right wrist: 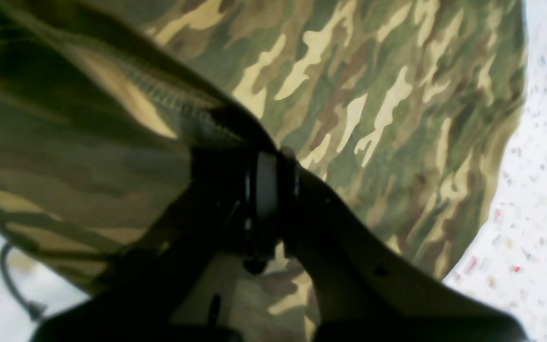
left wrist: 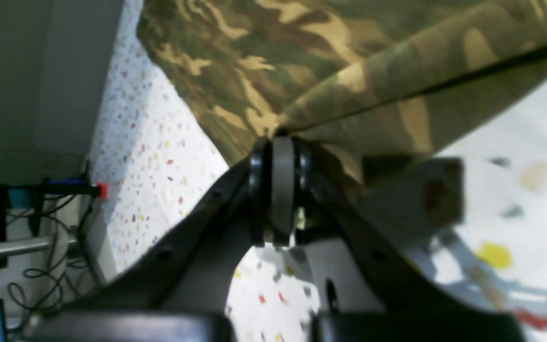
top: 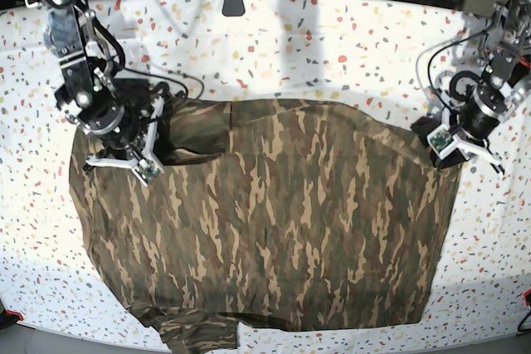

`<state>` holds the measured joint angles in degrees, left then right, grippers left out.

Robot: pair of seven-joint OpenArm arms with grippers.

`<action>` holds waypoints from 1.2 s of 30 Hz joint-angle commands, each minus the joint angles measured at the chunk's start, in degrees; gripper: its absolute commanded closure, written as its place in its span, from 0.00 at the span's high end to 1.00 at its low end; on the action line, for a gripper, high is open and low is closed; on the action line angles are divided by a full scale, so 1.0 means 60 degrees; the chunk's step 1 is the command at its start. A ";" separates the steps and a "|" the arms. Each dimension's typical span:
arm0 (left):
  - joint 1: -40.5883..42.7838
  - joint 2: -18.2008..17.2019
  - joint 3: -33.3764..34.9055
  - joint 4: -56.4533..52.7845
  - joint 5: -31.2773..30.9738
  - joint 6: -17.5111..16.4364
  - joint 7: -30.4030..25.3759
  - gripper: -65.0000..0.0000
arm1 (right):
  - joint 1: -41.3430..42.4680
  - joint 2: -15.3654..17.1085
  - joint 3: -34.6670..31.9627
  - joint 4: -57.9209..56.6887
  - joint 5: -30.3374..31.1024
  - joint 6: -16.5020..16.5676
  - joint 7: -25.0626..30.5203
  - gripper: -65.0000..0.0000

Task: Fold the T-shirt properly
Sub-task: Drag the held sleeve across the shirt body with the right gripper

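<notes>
Right pincer (top: 158,148) at the left of the base view, pressed together on a raised edge of the T-shirt (top: 274,221) near its upper corner. Camouflage cloth spread wide across the speckled tabletop (top: 332,39), one sleeve poking out at the near edge. Left pincer (top: 438,140) at the right, pinching the shirt's opposite upper corner, cloth lifted between its pads.

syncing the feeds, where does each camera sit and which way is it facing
Left wrist: on the left arm, looking along its hand, shut on the T-shirt edge.
Right wrist: on the right arm, facing its hand, shut on cloth.
Base: overhead, facing down at the speckled table, both arms showing.
All share the T-shirt.
</notes>
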<state>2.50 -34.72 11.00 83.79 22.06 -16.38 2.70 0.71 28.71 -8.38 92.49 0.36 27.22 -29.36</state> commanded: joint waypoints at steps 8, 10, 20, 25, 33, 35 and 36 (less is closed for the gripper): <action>-0.1395 0.0178 -0.0076 -0.1763 -0.0423 0.0168 -0.0135 0.00 | 0.1778 -0.0102 0.0076 -0.0867 0.0262 0.0259 0.0357 0.00; -0.1592 0.0178 -0.0076 -0.1927 -0.0743 0.0168 -0.0146 0.00 | 0.2146 -0.0109 0.0076 -0.1104 0.0430 0.0280 0.0357 0.00; -0.1927 0.1005 -0.0076 -0.2044 -0.1086 0.0168 -0.0313 0.00 | 0.3574 -0.0109 0.0076 -0.2463 0.0729 0.1348 0.0357 0.00; -0.2583 0.1213 -0.0076 -0.2583 -0.1089 0.0171 -0.0189 0.00 | 0.4065 -0.0109 0.0076 -0.2539 0.0812 0.1512 0.0361 0.00; -0.3570 0.1723 -0.0073 -0.4466 -0.1126 0.0164 -0.0208 0.00 | 0.4688 -0.0073 -0.1155 -0.2561 0.0896 0.1617 0.0331 0.00; -0.3617 0.1843 -0.0073 -0.4710 -0.1126 0.0168 -0.0288 0.00 | 0.4940 -0.0084 -0.1810 -0.2652 0.0561 0.1610 0.0382 0.00; -0.3617 0.1876 -0.0073 -0.4783 -0.1126 0.0168 -0.0386 0.00 | 0.5104 -0.0087 -0.2138 -0.2776 0.0412 0.1603 0.0415 0.00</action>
<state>-17.65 -22.81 10.96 54.30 15.55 -16.19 1.63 29.30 27.42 -21.98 75.18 2.76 37.32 -27.99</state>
